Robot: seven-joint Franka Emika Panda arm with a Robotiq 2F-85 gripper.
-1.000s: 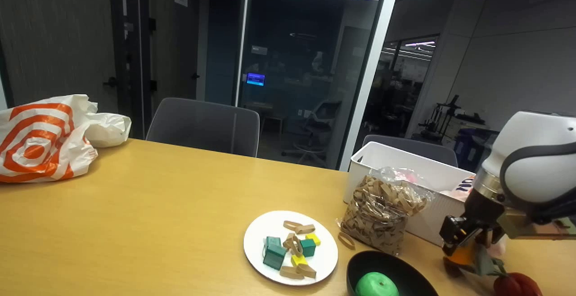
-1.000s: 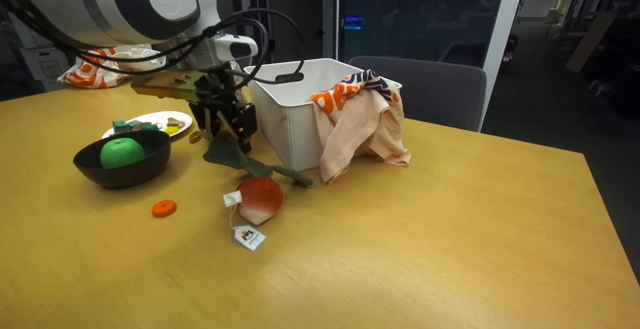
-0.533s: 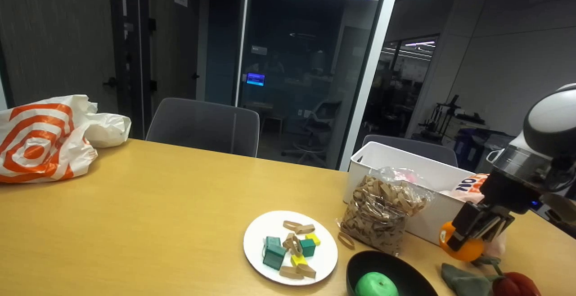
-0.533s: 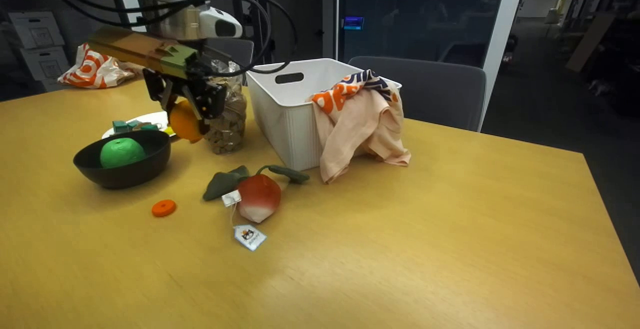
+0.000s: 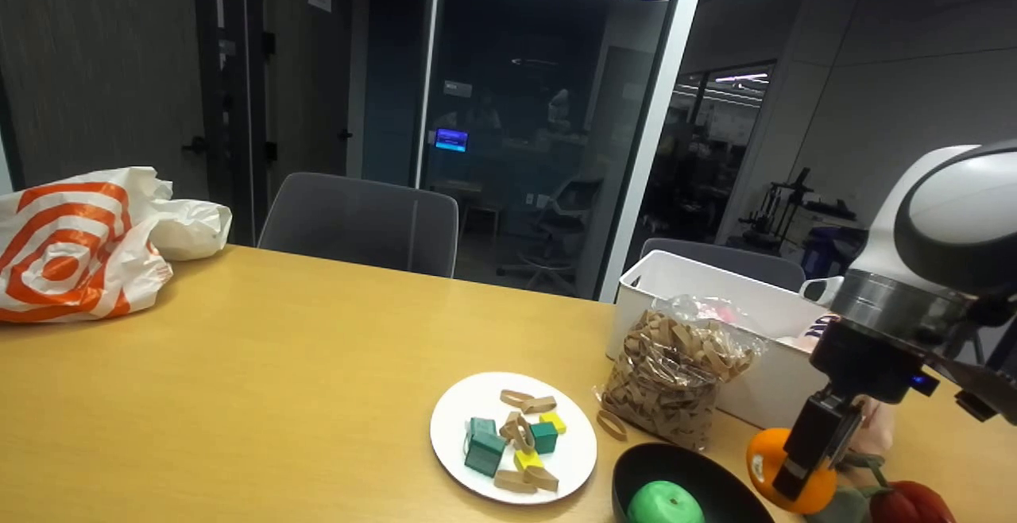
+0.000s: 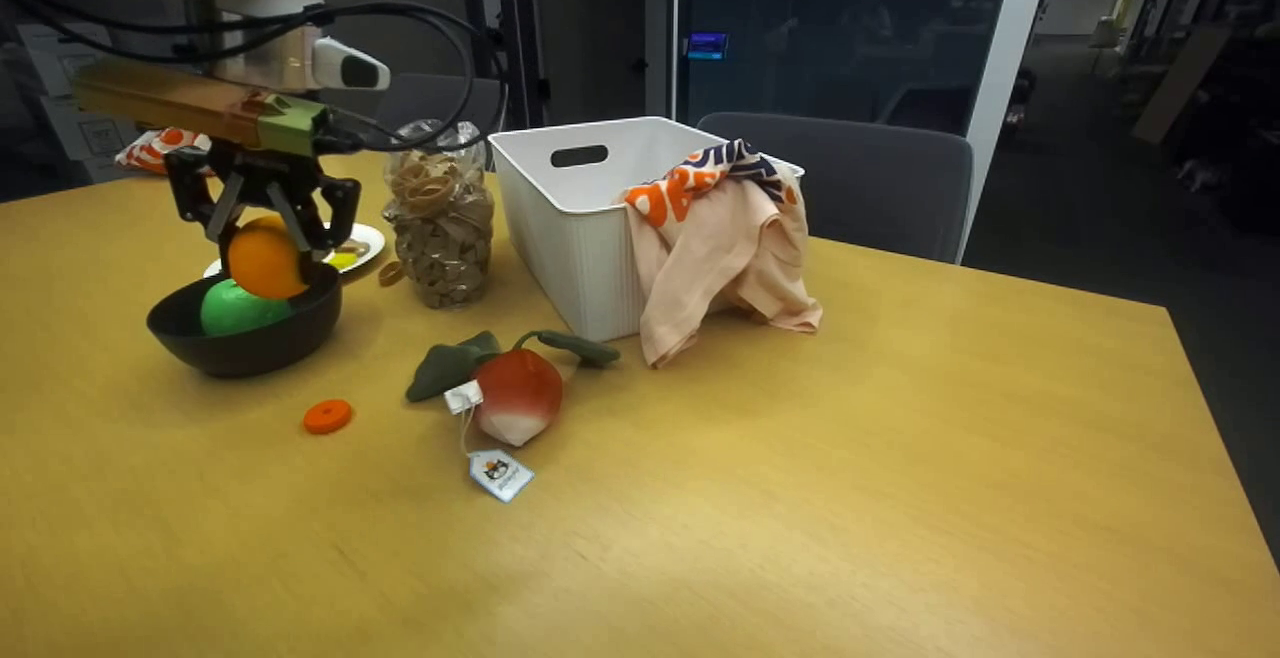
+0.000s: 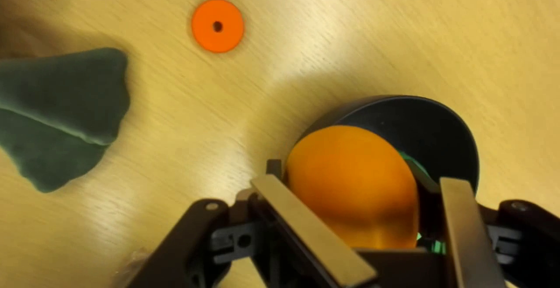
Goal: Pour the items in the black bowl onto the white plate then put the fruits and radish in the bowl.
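1. Change: within the last second, the orange fruit (image 6: 264,260) leaves its place beside the radish (image 6: 520,393) and travels to the black bowl (image 6: 268,353).
2. Pincer state: we find the pincer (image 7: 350,175) pinching the orange fruit from both sides; no release shows.
3. Position: in both exterior views, the orange fruit hangs off the counter (image 6: 850,498), at the bowl's edge. In the wrist view, it hides the left part of the opening. We cannot tell whether it touches the rim or the green fruit (image 6: 235,312), which sits inside the bowl.
4. Pouring stage: the white plate (image 5: 465,400), left of the bowl in an exterior view, carries the small teal and yellow items (image 5: 485,456) along with brown loops (image 5: 515,482). We judge this stage complete.
5. Meaning: we judge fruit loading well advanced, with the orange fruit awaiting release. The radish lies on the counter, right and near of the bowl in an exterior view, and remains to be loaded.
6. Caution: we center the orange fruit before spreading the pincer; a release above the rim risks a roll-off.
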